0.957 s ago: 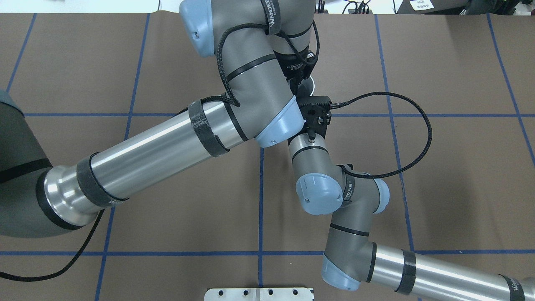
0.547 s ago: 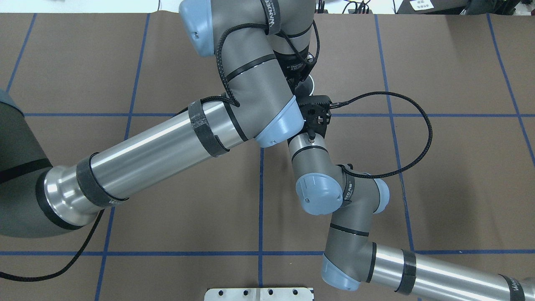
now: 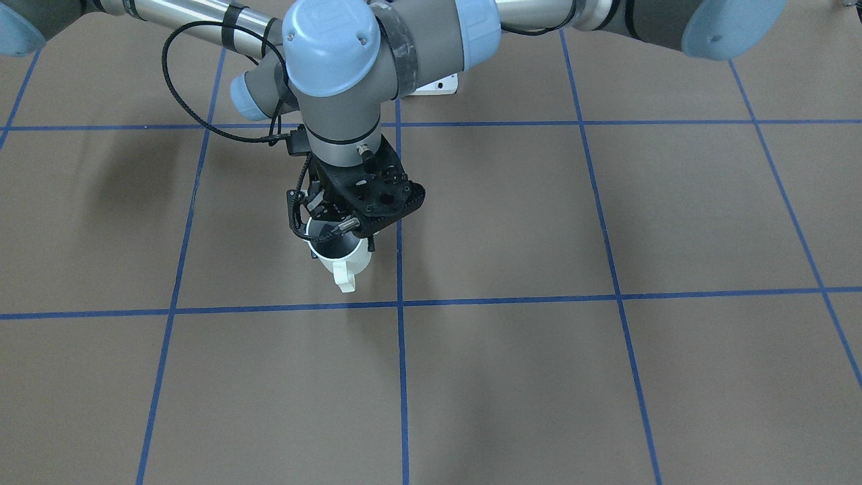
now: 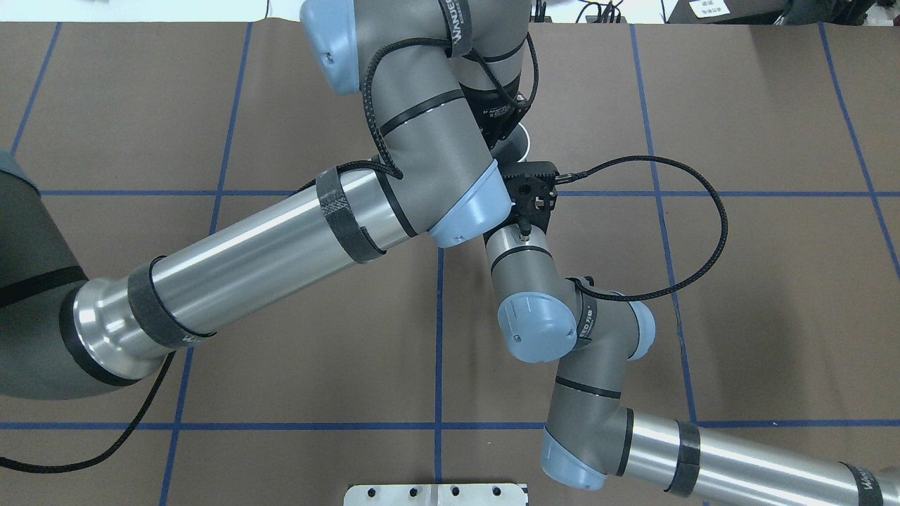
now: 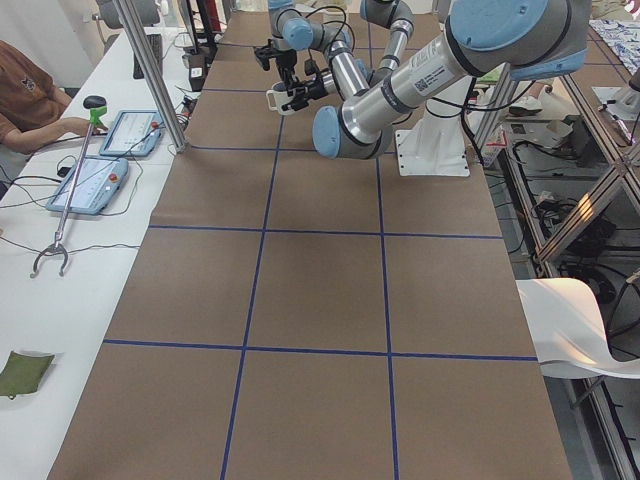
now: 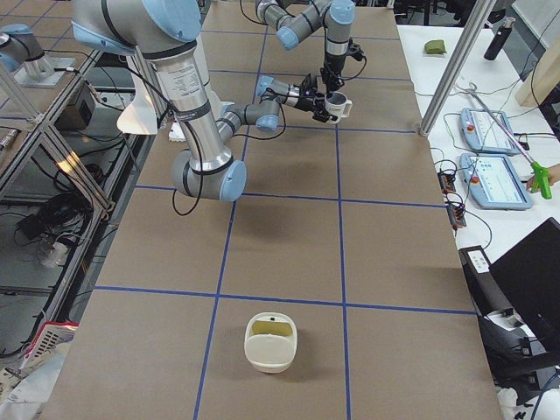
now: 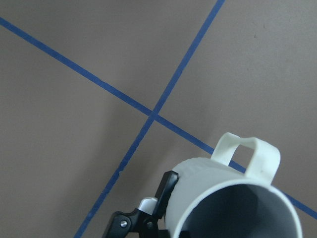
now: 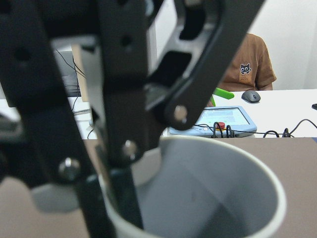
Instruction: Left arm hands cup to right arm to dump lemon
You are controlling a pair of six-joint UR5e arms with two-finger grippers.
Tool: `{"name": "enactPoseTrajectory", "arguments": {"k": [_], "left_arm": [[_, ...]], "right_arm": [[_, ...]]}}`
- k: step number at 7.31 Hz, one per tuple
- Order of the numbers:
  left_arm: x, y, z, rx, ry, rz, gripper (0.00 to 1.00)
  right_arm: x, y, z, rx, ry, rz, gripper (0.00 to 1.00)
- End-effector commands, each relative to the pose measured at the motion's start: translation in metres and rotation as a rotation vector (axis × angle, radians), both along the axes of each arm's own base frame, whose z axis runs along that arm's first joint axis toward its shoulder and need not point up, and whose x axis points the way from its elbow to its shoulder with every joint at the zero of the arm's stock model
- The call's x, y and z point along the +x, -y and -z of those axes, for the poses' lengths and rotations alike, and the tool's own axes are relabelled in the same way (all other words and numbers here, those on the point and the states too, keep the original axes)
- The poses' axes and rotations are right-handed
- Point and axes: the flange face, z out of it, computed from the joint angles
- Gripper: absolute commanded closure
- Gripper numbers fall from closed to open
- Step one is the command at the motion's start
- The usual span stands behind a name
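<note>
The left jaws come straight down on the cup [image 3: 335,259] and pinch its rim. One finger [image 8: 117,203] is inside the grey wall and the linkage is outside, so the cup hangs upright, clear of the bench [image 3: 606,377]. The right jaws reach in level from the side opposite the handle, which points away from them. One of their fingers [image 7: 166,192] lies along the cup's outer wall (its partner is out of sight, so I cannot tell whether these jaws have clamped). Behind the jaws, the left arm [image 4: 246,246] passes over the right arm [image 4: 738,457]. Beyond the cup, past the bench edge, sits a person [image 8: 247,64]. Well apart from both jaws, toward the right arm's end, a cream tub [image 6: 271,348] rests on the bench.
</note>
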Motion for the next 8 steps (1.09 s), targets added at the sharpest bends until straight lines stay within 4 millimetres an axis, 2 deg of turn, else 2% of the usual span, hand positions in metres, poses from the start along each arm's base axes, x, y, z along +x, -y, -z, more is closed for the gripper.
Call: {"name": "enactPoseTrajectory", "arguments": {"k": [1,3,4,5,6,7,8], "left_arm": [[-0.018,0.004,0.012,0.017,-0.025,0.016,1.00],[-0.043,0.013,0.022,0.008,-0.065,0.022,1.00],[-0.069,0.017,0.035,0.031,-0.093,0.046,1.00],[-0.094,0.012,0.036,0.071,-0.119,0.055,1.00],[-0.115,-0.001,0.004,0.122,-0.116,0.010,1.00],[-0.143,-0.015,-0.038,0.177,-0.105,-0.021,1.00],[-0.167,-0.039,-0.098,0.221,-0.089,-0.064,1.00]], "right_arm": [[-0.017,-0.020,-0.016,-0.006,-0.025,0.025,0.00],[-0.026,-0.034,-0.041,-0.016,-0.067,0.046,0.00],[-0.026,-0.034,-0.039,-0.017,-0.061,0.049,0.00],[-0.019,-0.028,-0.035,-0.015,-0.051,0.049,0.00],[0.002,-0.006,-0.048,-0.029,-0.001,0.086,0.00],[0.031,0.019,-0.059,-0.041,0.034,0.161,0.00],[0.064,0.040,-0.080,-0.058,-0.002,0.179,0.00]]}}
